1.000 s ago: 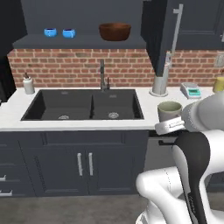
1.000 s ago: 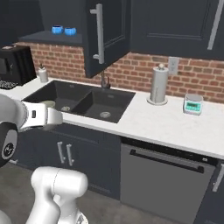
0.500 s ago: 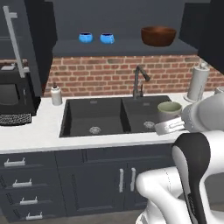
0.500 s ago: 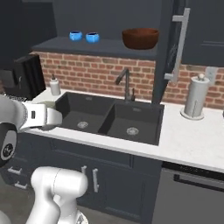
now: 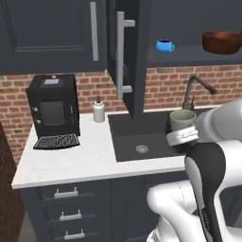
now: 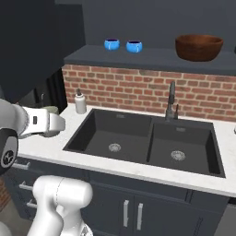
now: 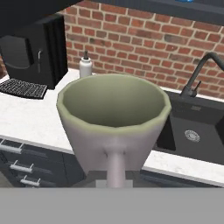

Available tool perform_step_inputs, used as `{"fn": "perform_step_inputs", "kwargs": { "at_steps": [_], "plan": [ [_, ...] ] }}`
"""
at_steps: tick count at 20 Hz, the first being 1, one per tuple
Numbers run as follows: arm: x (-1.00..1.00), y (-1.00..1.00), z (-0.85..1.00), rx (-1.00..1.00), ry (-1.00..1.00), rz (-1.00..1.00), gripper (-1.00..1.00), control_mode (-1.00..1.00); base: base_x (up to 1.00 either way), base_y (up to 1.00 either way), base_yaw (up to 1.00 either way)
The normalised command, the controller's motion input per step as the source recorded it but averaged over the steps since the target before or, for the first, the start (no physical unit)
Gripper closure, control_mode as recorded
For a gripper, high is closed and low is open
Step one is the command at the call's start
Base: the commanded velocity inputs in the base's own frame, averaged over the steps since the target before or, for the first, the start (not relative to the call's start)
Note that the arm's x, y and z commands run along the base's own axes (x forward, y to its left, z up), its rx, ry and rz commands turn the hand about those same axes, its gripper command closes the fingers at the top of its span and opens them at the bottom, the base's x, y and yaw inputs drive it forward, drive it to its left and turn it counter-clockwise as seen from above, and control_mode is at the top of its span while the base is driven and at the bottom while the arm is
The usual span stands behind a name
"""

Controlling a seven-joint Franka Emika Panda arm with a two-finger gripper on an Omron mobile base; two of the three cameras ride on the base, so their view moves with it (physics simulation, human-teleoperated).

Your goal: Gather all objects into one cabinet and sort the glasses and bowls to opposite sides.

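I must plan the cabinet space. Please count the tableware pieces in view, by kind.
Small bright-blue handled cups: 2
Wide dark reddish-brown wooden bowl: 1
Pale grey-green handled mug: 1
Total: 4

Kitchen. Red brick wall (image 6: pixel 138 87) behind white counter (image 5: pixel 71 163). Black double sink (image 6: pixel 147 140) with tap (image 6: pixel 171 99). Dark cupboards (image 5: pixel 52 35) above, drawers (image 5: pixel 66 208) below. Black coffee machine (image 5: pixel 52 111), soap bottle (image 5: pixel 98 111). Blue cups (image 6: pixel 122 45) and brown bowl (image 6: pixel 199 47) on shelf (image 6: pixel 147 57).
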Motion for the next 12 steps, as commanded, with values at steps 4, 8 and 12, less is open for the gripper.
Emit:
{"fn": "perform_step_inputs", "kwargs": {
  "at_steps": [4,8,12],
  "plan": [
    [0.0,0.0,0.0,0.0,0.0,0.0,1.0,1.0,0.41,0.19,-0.13],
    [0.0,0.0,0.0,0.0,0.0,0.0,1.0,1.0,0.04,0.0,-0.06],
    [0.0,0.0,0.0,0.0,0.0,0.0,1.0,1.0,0.0,0.0,-0.02]
  ]
}}
